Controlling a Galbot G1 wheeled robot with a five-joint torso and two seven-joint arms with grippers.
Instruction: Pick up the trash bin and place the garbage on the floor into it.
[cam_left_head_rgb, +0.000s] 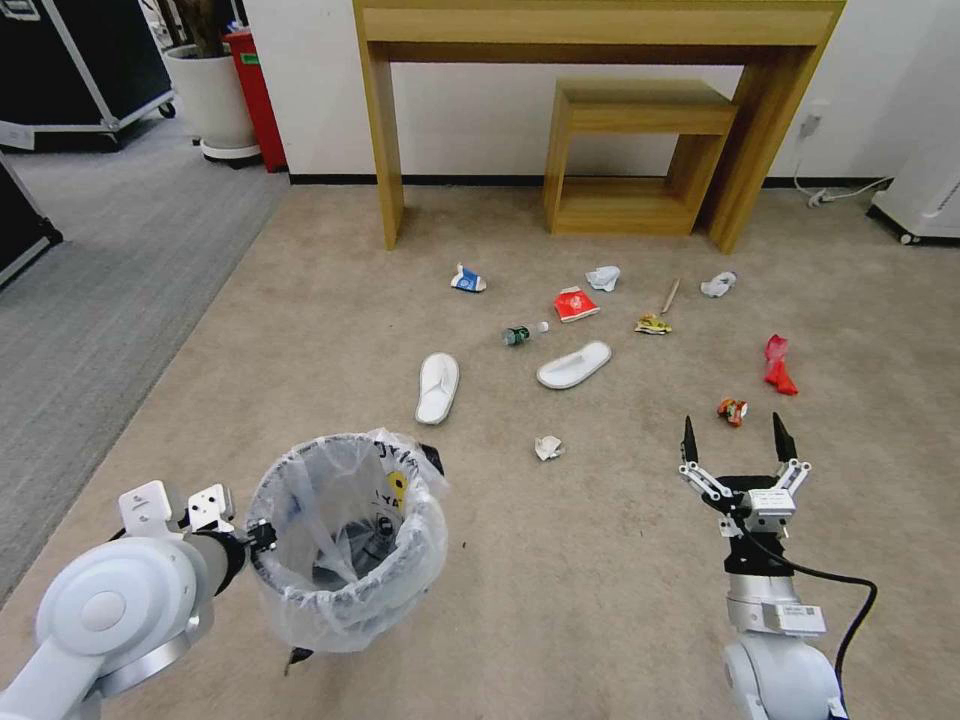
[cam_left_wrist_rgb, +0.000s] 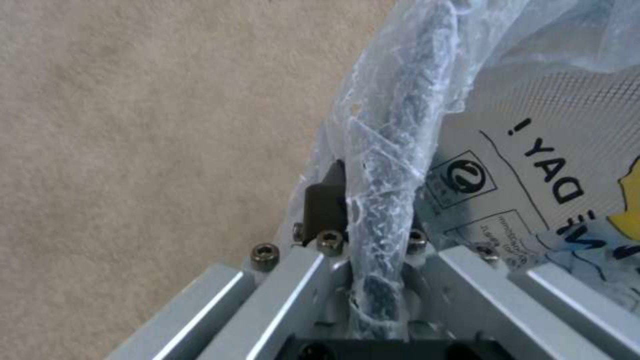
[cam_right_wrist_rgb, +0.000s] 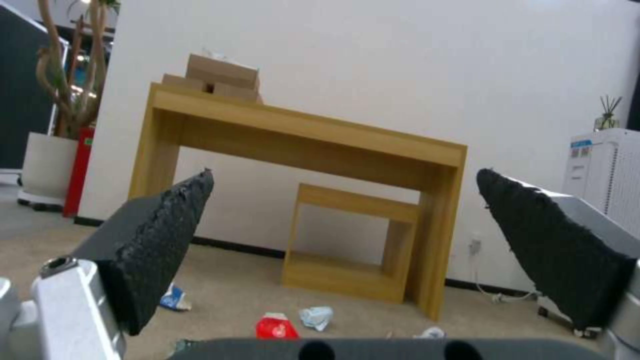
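Observation:
My left gripper (cam_left_head_rgb: 262, 535) is shut on the near-left rim of the trash bin (cam_left_head_rgb: 345, 540), a dark round bin with a translucent lettered liner. In the left wrist view the bagged rim (cam_left_wrist_rgb: 393, 150) runs between the fingers (cam_left_wrist_rgb: 325, 200). My right gripper (cam_left_head_rgb: 735, 440) hangs open over bare carpet, and its pads (cam_right_wrist_rgb: 167, 240) stand wide apart. Garbage lies ahead: two white slippers (cam_left_head_rgb: 437, 387) (cam_left_head_rgb: 574, 364), a red cup (cam_left_head_rgb: 576, 303), a blue-white carton (cam_left_head_rgb: 467, 281), a bottle (cam_left_head_rgb: 522, 333), tissue wads (cam_left_head_rgb: 548, 447), a stick (cam_left_head_rgb: 670, 295) and red wrappers (cam_left_head_rgb: 778, 364).
A wooden desk (cam_left_head_rgb: 600, 40) with a low shelf unit (cam_left_head_rgb: 630, 160) under it stands against the far wall. A white appliance (cam_left_head_rgb: 925, 190) and its cable are at the far right. A white planter (cam_left_head_rgb: 212, 100) and black cases stand far left, beyond grey carpet.

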